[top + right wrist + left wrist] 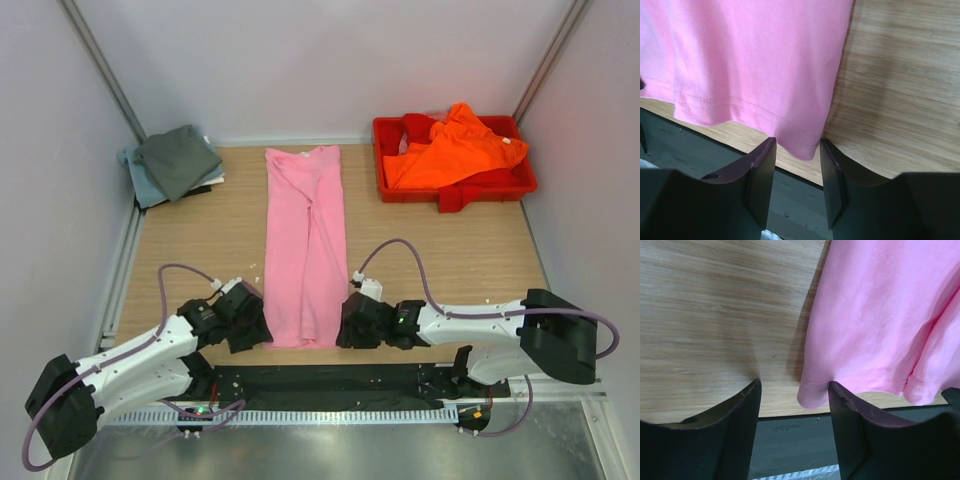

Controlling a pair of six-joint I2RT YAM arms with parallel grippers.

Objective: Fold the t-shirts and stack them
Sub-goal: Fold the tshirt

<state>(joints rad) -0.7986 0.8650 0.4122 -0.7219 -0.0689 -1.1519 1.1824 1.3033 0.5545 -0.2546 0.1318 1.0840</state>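
Observation:
A light pink t-shirt [305,240], folded into a long narrow strip, lies down the middle of the table. My left gripper [252,325] is open at its near left corner; in the left wrist view the hem corner [812,392] sits between the fingers [794,390]. My right gripper [352,322] is open at the near right corner, the hem corner [805,145] between its fingers [797,145]. The orange t-shirt [450,150] lies crumpled in the red tray. The dark grey t-shirt [180,158] lies folded on the pale blue-grey one [142,180] at the far left.
The red plastic tray [520,185] stands at the far right. White walls enclose the table on three sides. A black strip [330,380] runs along the near table edge between the arm bases.

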